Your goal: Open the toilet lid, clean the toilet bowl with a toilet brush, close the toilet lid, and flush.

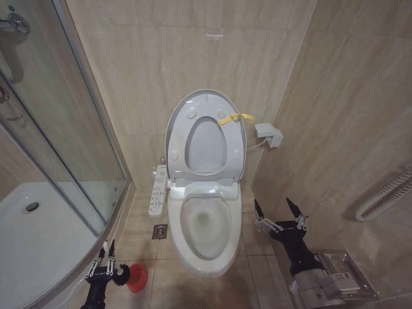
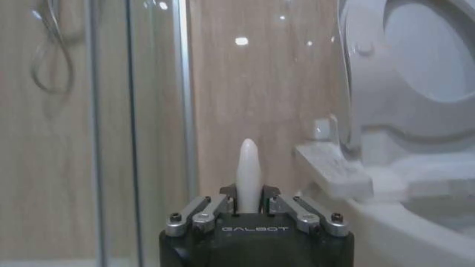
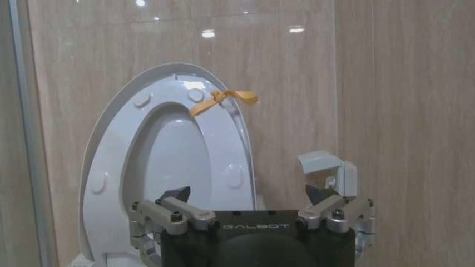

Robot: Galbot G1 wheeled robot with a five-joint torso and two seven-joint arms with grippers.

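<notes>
Standing raised against the beige tiled wall (image 1: 161, 58) behind the toilet bowl (image 1: 207, 248), the toilet lid (image 1: 180, 109) is open, with the ring seat (image 1: 177, 158) lifted flat against it and a yellow tag (image 1: 233, 118) tied at the rim on the bowl's right. Round bumpers show on the underside. The bowl is uncovered, with a small pool of water at its bottom. A white control panel (image 1: 158, 190) juts from the bowl's left side, above a floor drain (image 1: 159, 231).

The toilet brush (image 2: 247, 172) is held left of the bowl: the left gripper (image 1: 106, 248) has its fingers clamped on the thin white handle, the handle tip pointing up between them. Its dark bristle end sits just beside the red holder cup (image 1: 137, 278) on the floor, left of the bowl's front.

The right gripper (image 1: 279, 207) hovers right of the bowl, clear of it, fingers spread wide apart and holding nothing. A glass shower enclosure (image 1: 58, 161) stands further left of the bowl.
</notes>
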